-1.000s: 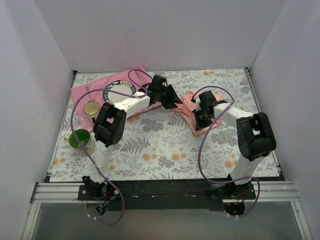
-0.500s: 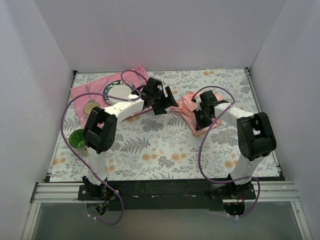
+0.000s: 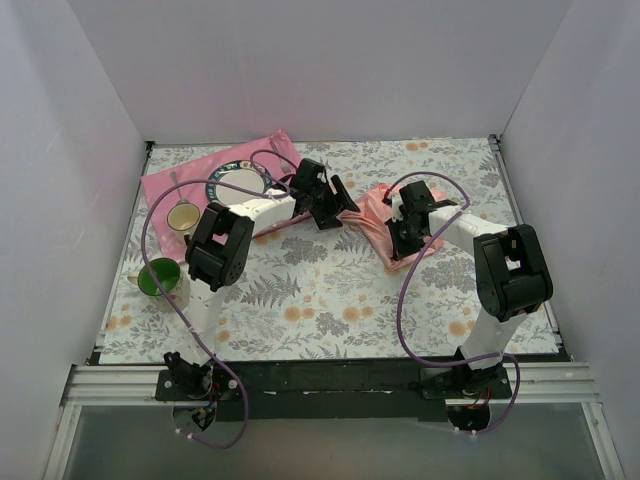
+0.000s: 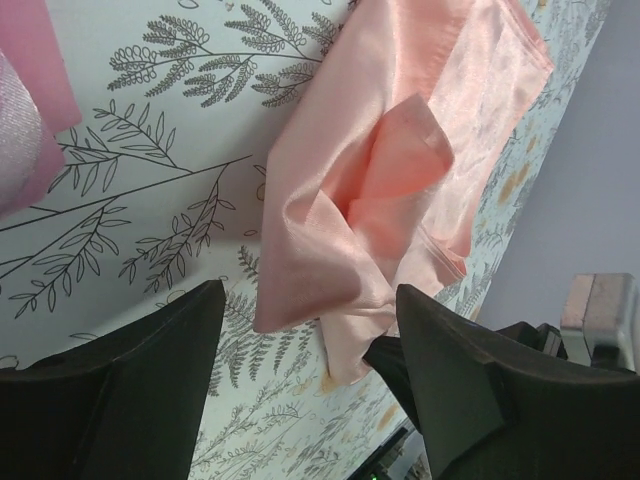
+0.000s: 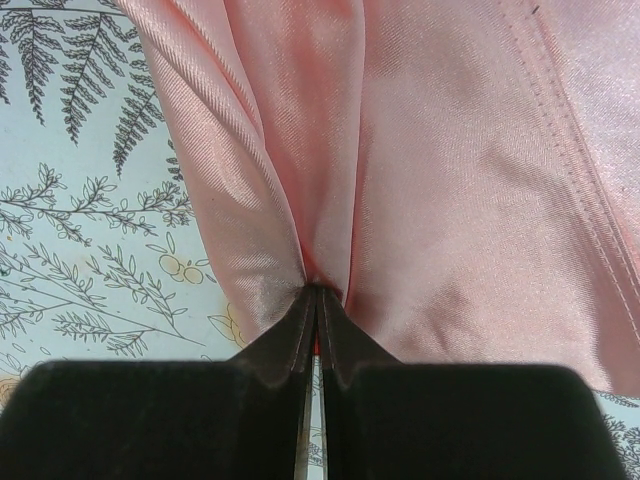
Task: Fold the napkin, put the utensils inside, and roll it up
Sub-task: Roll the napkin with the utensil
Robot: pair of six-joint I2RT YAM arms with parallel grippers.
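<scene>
The pale salmon napkin point(image 3: 372, 203) lies crumpled right of centre on the floral tablecloth. In the left wrist view the napkin point(image 4: 400, 150) shows a bunched fold in its middle. My left gripper point(image 3: 340, 203) hangs just left of it, open, and the left gripper point(image 4: 310, 295) straddles the cloth's near corner without pinching it. My right gripper point(image 3: 396, 243) is shut on a raised pleat of the napkin point(image 5: 450, 180), and the right gripper point(image 5: 318, 290) has its tips pressed together on that pleat. A thin grey utensil point(image 3: 174, 181) seems to lie on the mat.
A hot-pink mat point(image 3: 190, 172) at the back left carries a white plate point(image 3: 240, 182) and a cream cup point(image 3: 183, 215). A green cup point(image 3: 159, 277) stands near the left edge, beside the left arm. White walls close in three sides.
My left gripper has opened wider and come down by the napkin's left corner, drawing back a little to the left. The right gripper has stayed shut on its pleat.
</scene>
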